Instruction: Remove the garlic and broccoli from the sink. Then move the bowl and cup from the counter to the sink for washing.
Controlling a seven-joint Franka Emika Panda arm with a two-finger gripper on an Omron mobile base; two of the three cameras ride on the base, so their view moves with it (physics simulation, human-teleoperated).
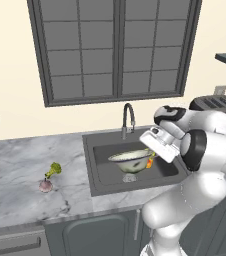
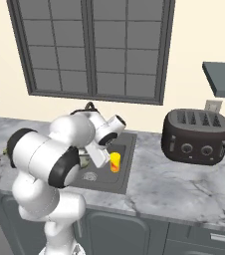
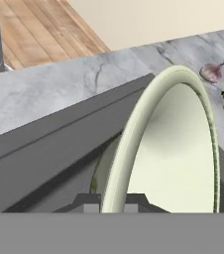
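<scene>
Fingers (image 3: 110, 202) pinch the rim of the bowl (image 1: 130, 159), one tip on each side of its edge, holding it over the sink (image 1: 97, 172) just above the drain. Close right of the bowl, the cup (image 2: 115, 162) stands in the sink. Garlic (image 1: 45, 185) and broccoli (image 1: 54, 169) lie near each other on the table (image 1: 20, 170), well left of the sink.

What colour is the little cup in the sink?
Bright yellow, with a red-orange patch. The small tapered cup shows best in the right base view.
</scene>
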